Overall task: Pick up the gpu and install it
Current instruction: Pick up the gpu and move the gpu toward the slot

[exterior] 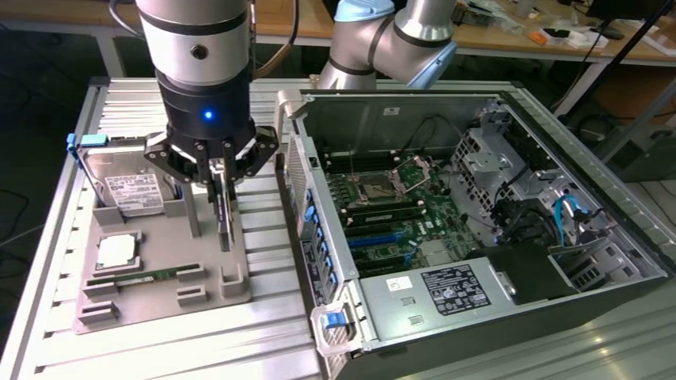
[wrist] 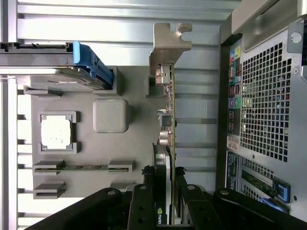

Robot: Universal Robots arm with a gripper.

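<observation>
Workshop with a slatted metal table (exterior: 63, 348).
Pale wooden benches (exterior: 507, 46) stand behind it, strewn with clutter (exterior: 560, 33); the floor (exterior: 27, 158) is dark.

The fingers (wrist: 146, 196) clamp both sides of the gpu (wrist: 166, 120), seen edge-on, its beige bracket (wrist: 169, 45) at the far end. Beneath it sits the grey tray (wrist: 134, 96) on the slatted surface (wrist: 120, 24), carrying a blue-framed hard drive (wrist: 91, 64), a processor chip (wrist: 56, 132) and a green memory stick (wrist: 81, 167). Beside the card, the computer case (wrist: 268, 96) shows its perforated grille.
</observation>
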